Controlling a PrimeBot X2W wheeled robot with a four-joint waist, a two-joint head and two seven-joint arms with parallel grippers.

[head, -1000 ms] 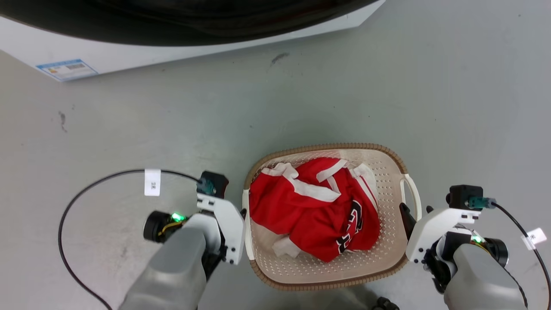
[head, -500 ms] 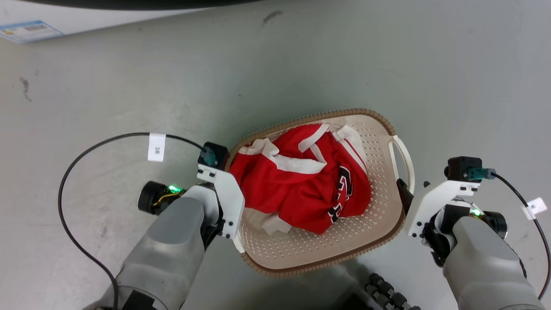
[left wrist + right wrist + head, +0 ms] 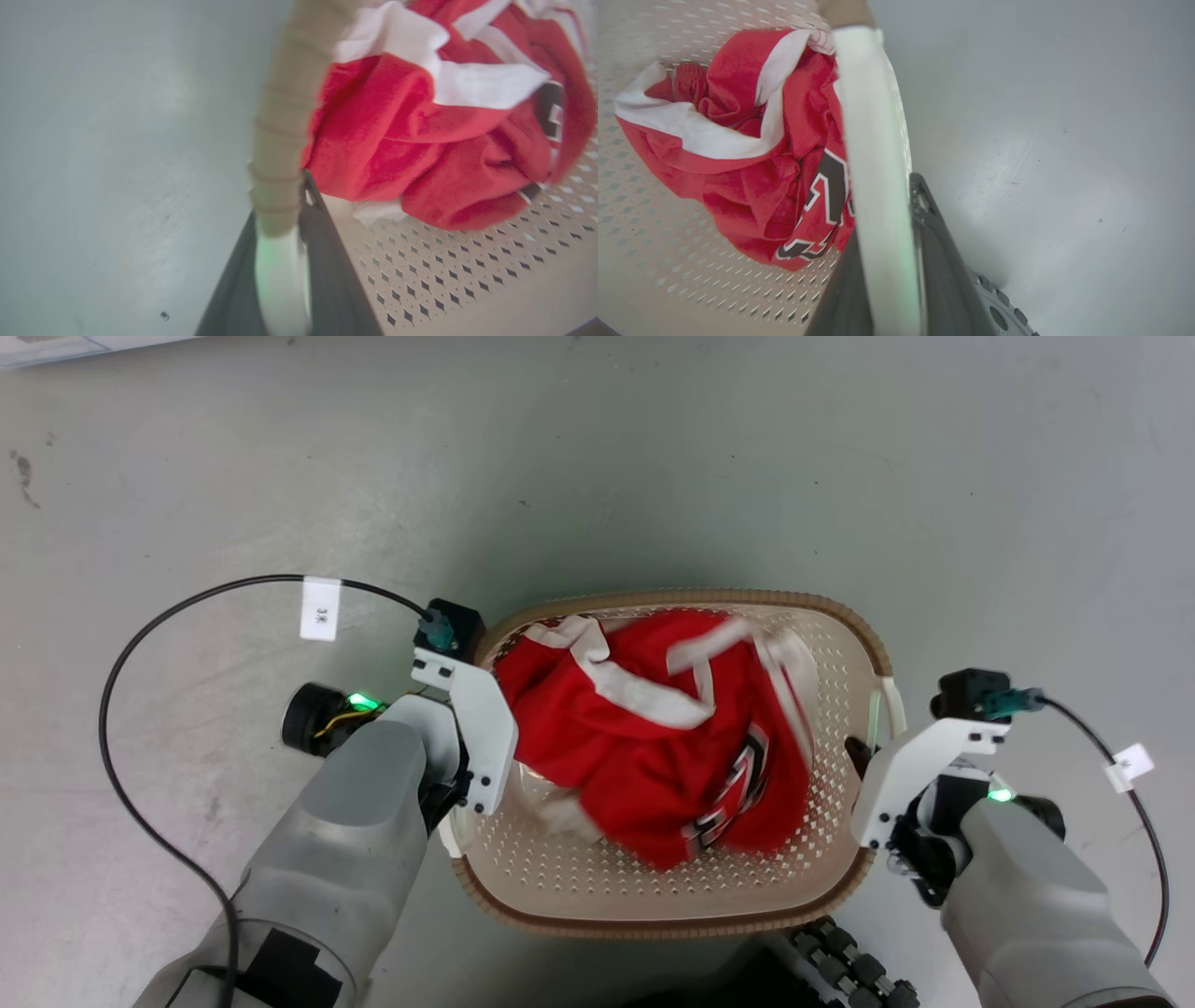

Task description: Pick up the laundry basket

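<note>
Pincers first: your left pincer [image 3: 280, 219] is pinching the white left handle [image 3: 280, 280] of the basket [image 3: 672, 926], with one dark finger on each side of it. Your right pincer [image 3: 887, 210] is pinching the right handle [image 3: 873, 116] the same way.

Over the grey floor [image 3: 653, 476], the basket lies between your two arms, long axis across. You cannot tell from these views whether its base touches the floor.

Expect it to be light. It is thin perforated plastic, stiff enough to keep its shape but likely to flex and twist if one arm leads. The handles are the right hold, though they look smooth, so they may slide through the fingers. Raise both sides together and keep the rim level.

The red and white shirt [image 3: 653, 737] heaped inside is soft and adds little weight. It can slump toward whichever end tips low.
</note>
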